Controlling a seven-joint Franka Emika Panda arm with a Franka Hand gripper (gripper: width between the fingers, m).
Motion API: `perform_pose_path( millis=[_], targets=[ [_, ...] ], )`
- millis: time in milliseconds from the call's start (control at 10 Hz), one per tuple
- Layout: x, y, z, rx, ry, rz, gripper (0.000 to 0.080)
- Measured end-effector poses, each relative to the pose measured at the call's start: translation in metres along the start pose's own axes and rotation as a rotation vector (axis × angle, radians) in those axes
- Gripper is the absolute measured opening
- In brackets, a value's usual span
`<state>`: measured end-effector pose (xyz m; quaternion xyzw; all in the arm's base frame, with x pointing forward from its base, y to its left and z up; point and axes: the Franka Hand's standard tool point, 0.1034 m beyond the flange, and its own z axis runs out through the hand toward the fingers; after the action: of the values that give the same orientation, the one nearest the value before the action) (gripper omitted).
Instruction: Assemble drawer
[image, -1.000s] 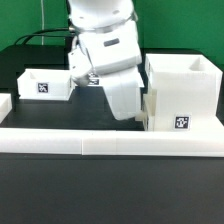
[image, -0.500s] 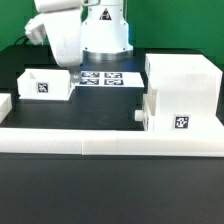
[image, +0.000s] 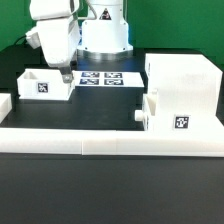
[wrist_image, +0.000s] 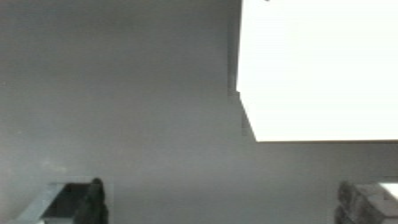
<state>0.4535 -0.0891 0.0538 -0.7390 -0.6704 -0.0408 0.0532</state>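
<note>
The white two-finger gripper (image: 64, 74) has its jaws spread wide and holds nothing. In the wrist view the two dark fingertips (wrist_image: 79, 201) sit far apart with only the matte black counter (wrist_image: 125, 100) between them. In the exterior view the gripper hangs just over the small white plastic open-top tray (image: 44, 85), above the corner nearest the marker board. I cannot tell whether it touches the rim.

That tray is a shallow box with thin straight walls and a square black-and-white tag on its front, and it stands toward the counter's edge on the exterior view's left. The tall white plastic boxy housing (image: 186, 80) is smooth, sharp-cornered and closed at the top, with a tag low on its front. It stands near the counter's edge on the exterior view's right, well apart from the first tray. A second white tray (image: 158, 112) pokes out of the housing's side, its small round knob (image: 139, 115) pointing outward.

The thin flat white marker board (image: 100, 77) lies between the two — toward the far edge. A long low white border bar (image: 90, 141) runs along the front edge.

The wrist view also shows a plain white flat panel (wrist_image: 320, 70) with a crisp corner — which part it belongs to is unclear.
</note>
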Motion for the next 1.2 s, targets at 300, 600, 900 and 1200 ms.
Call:
perform_pose_path(
  millis=[300, 600, 900, 1200],
  targets=[
    [-0.009, -0.001, -0.002, -0.032, -0.009, 0.222, 0.0649],
    [-0.029, -0.029, -0.009, -0.13, -0.04, 0.527, 0.0649],
    [-0.029, -0.033, -0.007, -0.134, -0.028, 0.742, 0.0649],
    [-0.029, -0.033, -0.006, -0.136, -0.015, 0.933, 0.0649]
  ],
)
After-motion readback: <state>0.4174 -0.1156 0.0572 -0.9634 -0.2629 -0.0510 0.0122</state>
